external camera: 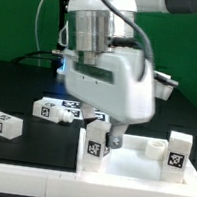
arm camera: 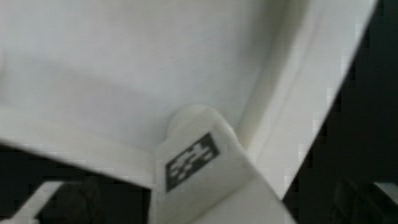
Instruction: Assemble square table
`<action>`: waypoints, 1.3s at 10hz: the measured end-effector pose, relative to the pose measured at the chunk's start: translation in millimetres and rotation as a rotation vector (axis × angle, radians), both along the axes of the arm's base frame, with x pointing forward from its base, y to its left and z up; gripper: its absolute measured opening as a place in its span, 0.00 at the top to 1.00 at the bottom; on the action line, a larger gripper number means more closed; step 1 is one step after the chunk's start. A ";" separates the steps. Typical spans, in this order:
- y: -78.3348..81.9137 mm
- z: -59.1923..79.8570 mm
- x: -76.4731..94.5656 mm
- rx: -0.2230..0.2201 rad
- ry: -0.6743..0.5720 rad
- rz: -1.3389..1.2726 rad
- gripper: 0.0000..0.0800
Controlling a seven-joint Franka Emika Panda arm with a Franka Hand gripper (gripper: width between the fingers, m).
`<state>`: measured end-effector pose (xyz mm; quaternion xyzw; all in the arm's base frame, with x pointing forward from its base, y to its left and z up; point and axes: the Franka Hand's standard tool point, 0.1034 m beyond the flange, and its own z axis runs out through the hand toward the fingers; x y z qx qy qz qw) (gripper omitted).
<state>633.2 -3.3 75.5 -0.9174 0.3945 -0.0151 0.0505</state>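
Hovering over the square table top [external camera: 130, 163], the fingers [external camera: 115, 133] stand spread, pinching nothing, just beside an upright tagged leg [external camera: 96, 142] at its corner.

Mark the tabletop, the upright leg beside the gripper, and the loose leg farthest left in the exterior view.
tabletop [external camera: 135, 165], exterior view, bare inner surface.
upright leg [external camera: 95, 145], exterior view, tagged front face.
loose leg [external camera: 2, 124], exterior view, tagged side face.

exterior view low, facing the arm [external camera: 95, 31], wrist view close over a tagged leg [arm camera: 199, 160], shared by both
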 end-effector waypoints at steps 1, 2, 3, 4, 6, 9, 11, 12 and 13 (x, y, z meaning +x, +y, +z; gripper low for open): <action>-2.4 0.3 1.6 -0.014 -0.014 0.177 0.19; -3.8 0.5 1.5 -0.022 -0.025 0.253 0.29; -3.8 0.2 1.3 -0.020 -0.023 0.233 0.29; -4.1 -0.1 1.2 -0.019 -0.021 0.215 0.46; -4.0 0.0 1.4 -0.009 -0.011 0.082 0.64; -3.9 1.0 1.6 0.010 0.012 -0.170 0.64; -7.1 1.1 0.0 0.052 0.059 -0.507 0.64; -4.3 0.3 2.0 0.083 0.060 -0.682 0.64; -2.0 -0.5 2.2 0.099 0.069 -0.841 0.64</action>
